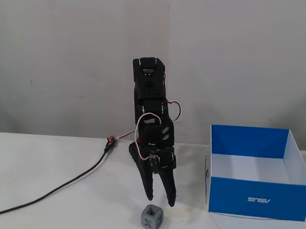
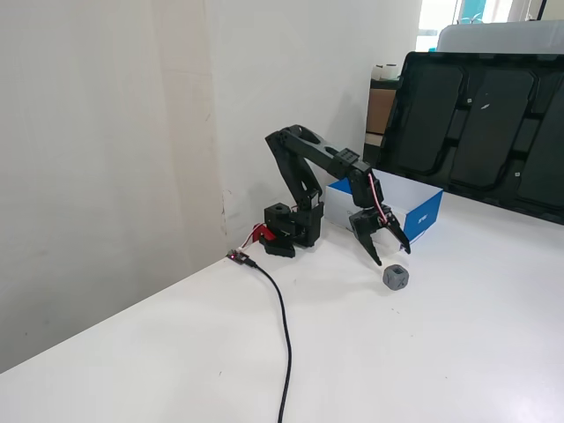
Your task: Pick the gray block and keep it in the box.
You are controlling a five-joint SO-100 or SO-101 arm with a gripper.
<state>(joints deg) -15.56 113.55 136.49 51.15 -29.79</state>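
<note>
The gray block sits on the white table near the front edge, an X on its front face. It also shows in a fixed view. My black gripper points down just behind and above the block, jaws open and empty, with the block not between the fingertips. The gripper shows in the side view too. The box stands to the right of the arm in the front view, blue-walled with a white inner floor and nothing visible inside. In the side view the box lies behind the gripper.
A black cable runs from a small red-lit connector off to the left table edge; it crosses the table in the side view. Large dark panels lean at the right. A wall stands close behind the arm.
</note>
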